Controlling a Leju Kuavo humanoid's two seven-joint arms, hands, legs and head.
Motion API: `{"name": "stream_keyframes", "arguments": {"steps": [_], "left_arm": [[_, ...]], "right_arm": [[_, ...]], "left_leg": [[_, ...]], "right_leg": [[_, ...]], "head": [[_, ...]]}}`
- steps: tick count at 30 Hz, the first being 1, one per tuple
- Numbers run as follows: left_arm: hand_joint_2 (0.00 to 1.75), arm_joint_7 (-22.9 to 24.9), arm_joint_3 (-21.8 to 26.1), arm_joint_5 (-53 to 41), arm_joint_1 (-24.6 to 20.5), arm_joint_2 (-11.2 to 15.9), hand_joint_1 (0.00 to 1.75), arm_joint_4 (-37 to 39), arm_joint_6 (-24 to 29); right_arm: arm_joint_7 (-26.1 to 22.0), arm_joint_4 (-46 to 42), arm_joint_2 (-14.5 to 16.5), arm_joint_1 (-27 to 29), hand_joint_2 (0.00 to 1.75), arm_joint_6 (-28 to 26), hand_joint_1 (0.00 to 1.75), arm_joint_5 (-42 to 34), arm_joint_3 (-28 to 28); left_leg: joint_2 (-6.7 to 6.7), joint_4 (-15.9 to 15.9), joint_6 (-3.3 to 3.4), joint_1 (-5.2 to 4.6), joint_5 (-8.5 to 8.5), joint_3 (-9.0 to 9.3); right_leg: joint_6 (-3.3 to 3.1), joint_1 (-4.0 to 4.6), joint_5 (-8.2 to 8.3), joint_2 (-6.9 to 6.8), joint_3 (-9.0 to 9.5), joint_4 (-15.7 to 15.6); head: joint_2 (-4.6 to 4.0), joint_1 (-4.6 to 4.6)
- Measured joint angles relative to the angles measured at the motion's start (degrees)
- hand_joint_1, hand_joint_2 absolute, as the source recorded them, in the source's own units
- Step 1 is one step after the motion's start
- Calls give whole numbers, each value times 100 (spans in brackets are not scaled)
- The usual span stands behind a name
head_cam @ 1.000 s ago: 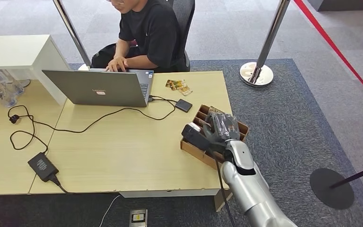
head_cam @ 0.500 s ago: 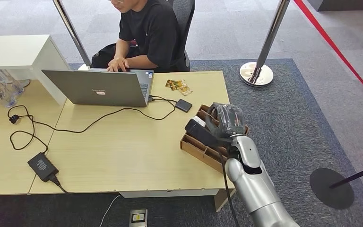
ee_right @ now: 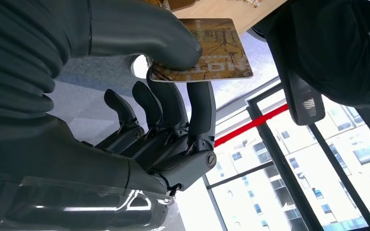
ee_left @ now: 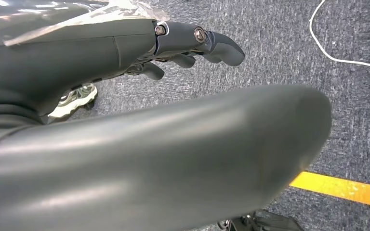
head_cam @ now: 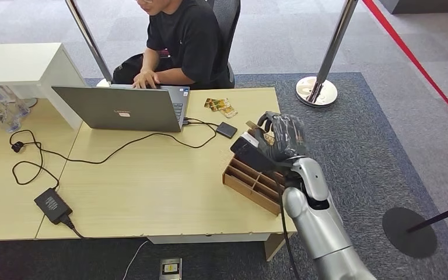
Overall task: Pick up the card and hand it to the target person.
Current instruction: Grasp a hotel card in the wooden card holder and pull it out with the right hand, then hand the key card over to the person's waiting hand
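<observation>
My right hand (head_cam: 277,143) hovers above the far end of a brown cardboard divider box (head_cam: 251,184) at the table's right edge. In the right wrist view that hand (ee_right: 164,106) pinches a tan printed card (ee_right: 207,48) between thumb and a finger, the other fingers spread below it. The person (head_cam: 186,41) in a black shirt sits at the far side of the table, typing on a grey laptop (head_cam: 122,108). My left hand (ee_left: 101,57) hangs over grey carpet, fingers apart and holding nothing.
Loose cards (head_cam: 220,105) and a small black device (head_cam: 226,129) lie between the laptop and the box. Cables and a black power adapter (head_cam: 52,205) cross the table's left half. A stanchion base (head_cam: 316,90) stands on the carpet beyond the table's right corner.
My right hand has risen out of the divider box and moved a little farther from me, carrying the card. The person keeps typing.
</observation>
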Motion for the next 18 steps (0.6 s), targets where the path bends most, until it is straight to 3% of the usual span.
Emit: {"name": "stream_keyframes", "arguments": {"steps": [18], "left_arm": [[0, 93, -2, -64, -9, 39, 0, 12, 13]], "right_arm": [[14, 1091, 361, -874, 175, 22, 149, -214, 19]], "left_leg": [[0, 0, -2, 1, 3, -1]], "right_leg": [[-1, 0, 2, 0, -1, 2]], "head": [[0, 1]]}}
